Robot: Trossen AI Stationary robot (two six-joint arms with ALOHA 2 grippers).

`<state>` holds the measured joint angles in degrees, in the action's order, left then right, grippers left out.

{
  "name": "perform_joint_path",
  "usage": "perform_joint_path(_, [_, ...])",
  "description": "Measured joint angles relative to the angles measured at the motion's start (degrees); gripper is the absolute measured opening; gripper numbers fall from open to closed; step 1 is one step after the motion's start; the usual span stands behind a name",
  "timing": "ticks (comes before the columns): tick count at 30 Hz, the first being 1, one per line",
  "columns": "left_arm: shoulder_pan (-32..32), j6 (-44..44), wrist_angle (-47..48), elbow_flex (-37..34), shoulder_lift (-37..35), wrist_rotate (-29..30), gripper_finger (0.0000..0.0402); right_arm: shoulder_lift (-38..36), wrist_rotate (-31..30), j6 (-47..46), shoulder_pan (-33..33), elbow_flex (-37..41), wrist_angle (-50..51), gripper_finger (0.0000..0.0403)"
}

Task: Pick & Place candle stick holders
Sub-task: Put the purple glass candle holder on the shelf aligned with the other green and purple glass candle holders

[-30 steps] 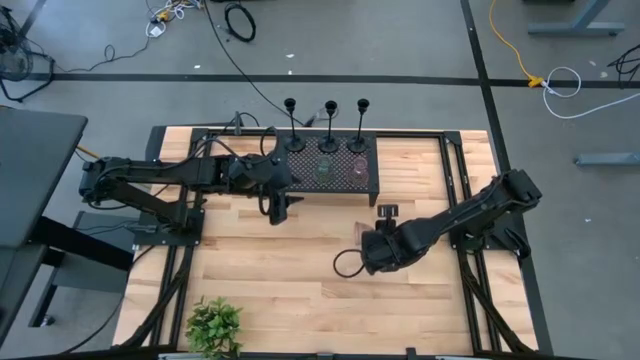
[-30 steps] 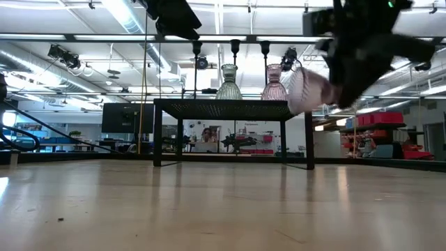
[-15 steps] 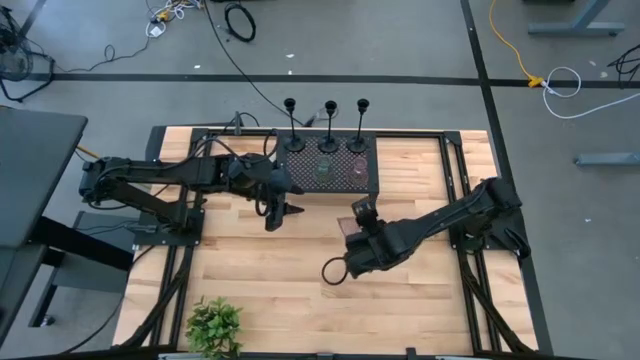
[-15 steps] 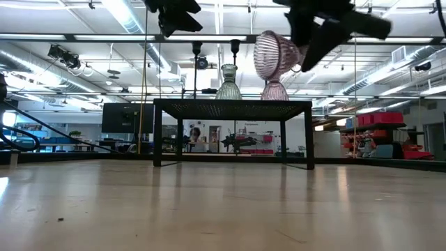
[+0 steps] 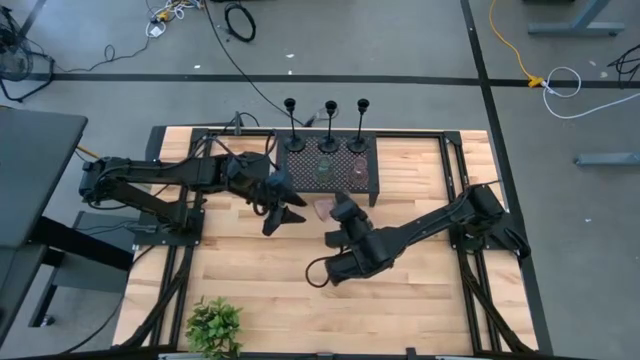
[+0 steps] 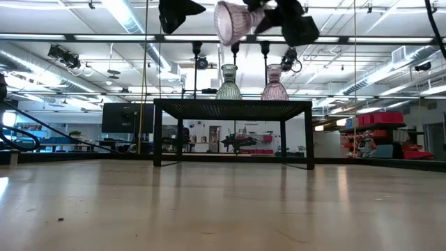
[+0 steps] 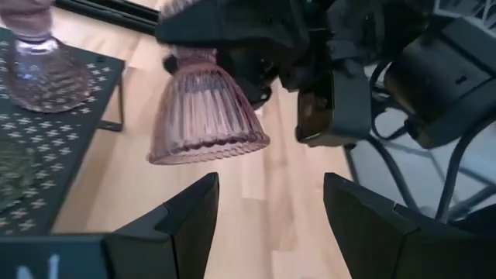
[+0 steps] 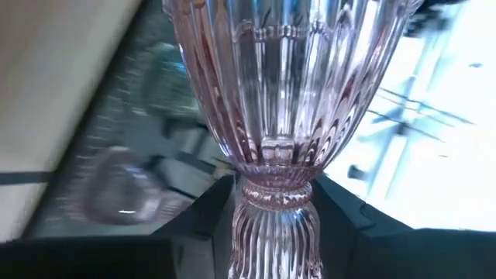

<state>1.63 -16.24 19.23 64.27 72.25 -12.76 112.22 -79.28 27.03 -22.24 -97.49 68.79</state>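
My right claw [image 5: 330, 208] pinched a pink ribbed glass holder [image 5: 322, 207] at its waist, carried tilted in the air just in front of the black mesh stand [image 5: 368, 181], clear of the counter [image 5: 290, 270]; in the right wrist view the glass [image 8: 279, 93] filled the frame between my dark fingers [image 8: 203, 221]. My left claw [image 5: 290, 207] hovered just beside it, fingers spread with nothing between them, and its wrist view looked straight at the flared pink glass [image 7: 203, 116] and the right arm behind it. On the stand stood a greenish glass holder [image 6: 228, 82] and another pink one [image 6: 274, 82], with three tall black candle stick holders [image 5: 328, 125] lined along its far edge. I could read no brand, label or writing anywhere. The counter was pale wood plank in a black frame, with a green leafy plant [image 5: 214, 327] at its near edge. Around it lay grey floor with cables [image 5: 240, 20], and the low view showed a large hall with ceiling lights [image 6: 125, 14] and ducting.
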Motion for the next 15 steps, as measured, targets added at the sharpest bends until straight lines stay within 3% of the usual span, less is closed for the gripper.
perform_joint_path(3, [0.02, -1.40, -0.90, 0.00, 0.00, -1.15, 0.0233, 0.00, -6.06, 9.11, -0.36, -0.01, -5.47, 0.0125])
perform_joint_path(7, [0.09, -2.74, -2.18, 0.00, 0.00, -4.90, 0.0233, -0.02, -3.74, 11.31, -1.26, -0.04, -10.63, 0.0125])
perform_joint_path(11, [0.07, -4.18, -3.77, 0.00, 0.00, -8.01, 0.0233, -0.04, -5.96, 12.90, -2.38, -0.04, -12.96, 0.0125])
perform_joint_path(15, [0.53, -6.11, -3.83, 0.00, -0.01, -7.84, 0.0233, -0.04, -5.74, 14.01, -3.36, -0.04, -13.66, 0.0125])
